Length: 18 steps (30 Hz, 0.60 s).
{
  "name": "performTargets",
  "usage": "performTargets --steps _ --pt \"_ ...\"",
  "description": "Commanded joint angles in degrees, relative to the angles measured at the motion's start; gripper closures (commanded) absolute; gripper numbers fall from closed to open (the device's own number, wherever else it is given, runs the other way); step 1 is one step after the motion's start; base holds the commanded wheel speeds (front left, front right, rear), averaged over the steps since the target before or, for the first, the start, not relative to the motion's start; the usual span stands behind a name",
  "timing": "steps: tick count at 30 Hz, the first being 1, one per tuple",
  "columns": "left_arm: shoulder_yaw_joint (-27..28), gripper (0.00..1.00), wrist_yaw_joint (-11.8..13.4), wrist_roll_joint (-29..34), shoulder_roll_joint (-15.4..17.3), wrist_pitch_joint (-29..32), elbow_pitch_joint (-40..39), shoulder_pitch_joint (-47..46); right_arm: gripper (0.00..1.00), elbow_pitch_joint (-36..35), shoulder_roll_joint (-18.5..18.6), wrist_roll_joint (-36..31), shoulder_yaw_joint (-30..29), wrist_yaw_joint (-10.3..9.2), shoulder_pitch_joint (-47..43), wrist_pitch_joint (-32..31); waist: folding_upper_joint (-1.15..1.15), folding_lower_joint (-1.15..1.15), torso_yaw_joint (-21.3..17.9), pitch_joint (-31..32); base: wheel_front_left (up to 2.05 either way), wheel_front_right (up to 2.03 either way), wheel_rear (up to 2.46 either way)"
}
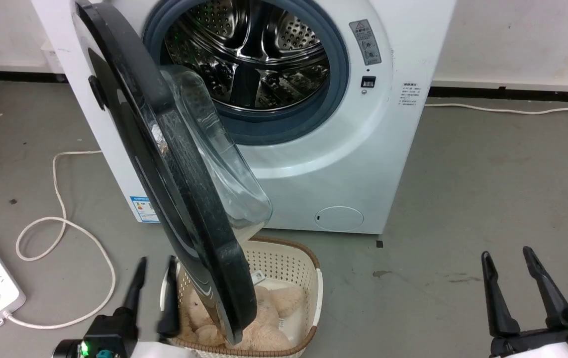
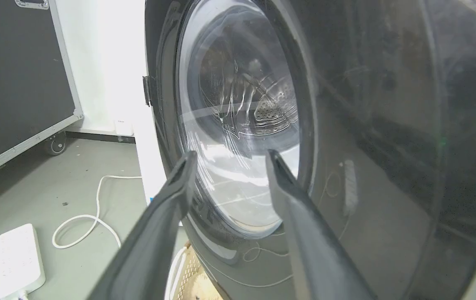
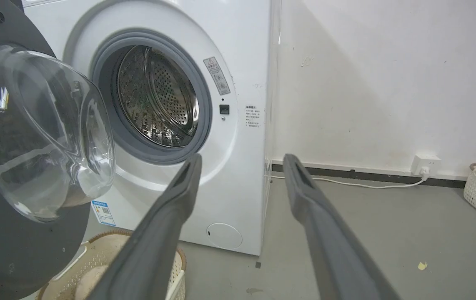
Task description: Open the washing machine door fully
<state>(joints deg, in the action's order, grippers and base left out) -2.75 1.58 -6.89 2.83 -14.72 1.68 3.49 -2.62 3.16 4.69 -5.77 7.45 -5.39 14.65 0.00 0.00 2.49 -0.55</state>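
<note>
Just beside left claw (image 1: pixel 156 259), washing machine door (image 1: pixel 179 199)

Head camera looks down on the machine (image 1: pixel 363 164). Left wrist camera faces the door (image 2: pixel 367 146), close beyond its fingers (image 2: pixel 156 225); right wrist camera faces the drum (image 3: pixel 154 96) from farther off. All share the door.

— How do the left jaws stand?
— Parted, with nothing between them. Their two dark fingers (image 1: pixel 135 288) point up the head view at the lower left, above a wrist (image 1: pixel 112 330) showing a small green light.
— And the right jaws?
— Parted wider and also empty. Their fingers (image 1: pixel 497 298) rise at the lower right, tips leaning a little leftward.
</note>
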Motion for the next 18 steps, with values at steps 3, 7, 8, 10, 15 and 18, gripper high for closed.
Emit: performTargets --steps 3,7,8,10,15,18 --pt "0.36 1.00 0.16 0.55 0.06 -0.28 -2.32 0.14 0.00 0.15 -0.27 1.02 0.09 0.03 0.69 0.30 0.00 0.00 -0.02 0.32 0.00 0.00 0.00" --pt "1.83 1.00 1.10 -0.48 0.06 -0.28 -7.04 -0.63 0.00 -0.01 -0.27 1.43 0.43 0.03 1.05 0.31 0.00 0.00 0.18 0.45 0.00 0.00 0.00" --pt "2.26 1.00 1.32 -0.82 0.05 -0.28 -8.51 -0.90 0.00 -0.07 -0.27 1.49 0.47 0.03 1.07 0.32 0.00 0.00 0.23 0.52 0.00 0.00 0.00" --pt "3.30 1.00 1.51 -1.96 0.05 -0.28 -11.47 -1.67 0.00 -0.14 -0.27 1.60 0.46 0.03 1.03 0.32 0.00 0.00 0.37 0.69 0.00 0.00 0.00" --pt "5.74 1.00 0.99 -3.02 0.05 -0.28 -25.34 -9.38 0.00 0.53 -0.28 2.40 1.00 0.03 1.02 0.34 0.00 0.00 0.53 1.66 0.00 0.00 0.00" --pt "2.89 1.00 0.46 -1.88 0.05 -0.11 -27.63 -9.94 0.00 0.65 -0.28 2.66 1.17 0.03 1.07 0.34 0.00 0.00 0.36 1.98 0.00 0.00 0.00"
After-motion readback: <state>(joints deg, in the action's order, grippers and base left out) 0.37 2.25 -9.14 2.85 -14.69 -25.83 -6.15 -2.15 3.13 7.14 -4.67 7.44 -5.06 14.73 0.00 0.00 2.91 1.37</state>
